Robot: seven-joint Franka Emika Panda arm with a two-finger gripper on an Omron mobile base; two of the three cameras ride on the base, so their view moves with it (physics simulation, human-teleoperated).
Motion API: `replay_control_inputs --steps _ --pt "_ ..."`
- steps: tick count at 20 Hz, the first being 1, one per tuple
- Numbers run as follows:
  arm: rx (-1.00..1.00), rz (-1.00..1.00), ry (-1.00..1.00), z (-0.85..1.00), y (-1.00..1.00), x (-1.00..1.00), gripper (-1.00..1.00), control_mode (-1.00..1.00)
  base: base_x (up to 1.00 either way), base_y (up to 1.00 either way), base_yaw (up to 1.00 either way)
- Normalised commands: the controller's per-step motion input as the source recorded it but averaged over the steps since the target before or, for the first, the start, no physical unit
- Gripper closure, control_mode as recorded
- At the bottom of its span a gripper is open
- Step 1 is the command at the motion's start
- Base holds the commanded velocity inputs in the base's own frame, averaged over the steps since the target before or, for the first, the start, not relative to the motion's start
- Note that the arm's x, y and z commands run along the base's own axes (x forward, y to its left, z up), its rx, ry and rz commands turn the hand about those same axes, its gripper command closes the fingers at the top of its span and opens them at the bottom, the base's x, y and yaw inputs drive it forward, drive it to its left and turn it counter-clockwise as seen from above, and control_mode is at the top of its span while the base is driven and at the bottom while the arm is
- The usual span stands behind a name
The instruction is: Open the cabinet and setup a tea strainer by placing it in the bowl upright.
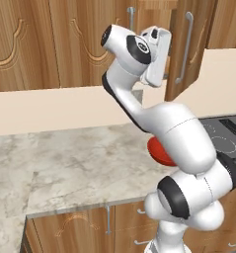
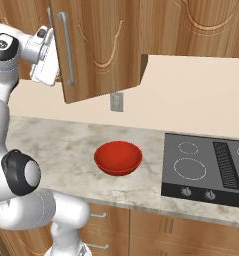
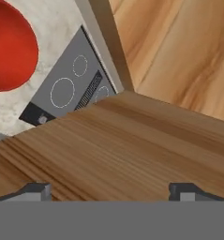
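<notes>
Nearest the hand camera, the 2 dark fingertips stand wide apart with nothing between them, so the gripper is open, pressed close against the wood grain of the cabinet door. From the right base view the gripper sits raised at the left edge of that door, just beside its long vertical silver bar handle; the door is swung partly out from the cabinet, its lower corner hanging over the marble counter. On that counter the red bowl stands upright, about midway between the front edge and the wall and just left of the black cooktop, with bare counter between them. In the left base view the bowl shows partly behind the arm. A small grey wall outlet sits on the beige backsplash above the bowl. I cannot tell what the cabinet holds inside.
</notes>
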Motion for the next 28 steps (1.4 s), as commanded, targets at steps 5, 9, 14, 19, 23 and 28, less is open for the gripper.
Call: replay_control_inputs --steps 5,9,14,19,23,28 --pt "0.00 -0.10 0.07 -0.02 -1.00 -0.27 -1.00 -1.00 0.00 0.00 0.00" --pt "0.06 0.00 0.03 0.00 -1.00 -0.02 -1.00 -1.00 0.00 0.00 0.00" --pt "0.05 0.02 -0.01 0.00 -0.78 -0.06 -1.00 -1.00 0.00 0.00 0.00" --pt "0.10 0.00 0.00 0.00 -0.57 0.00 -1.00 -1.00 0.00 0.00 0.00" --pt "0.09 0.00 0.00 0.00 0.06 0.00 -1.00 -1.00 0.00 0.00 0.00" --pt "0.08 -0.06 -0.19 -0.08 1.00 0.00 -1.00 -1.00 0.00 0.00 0.00"
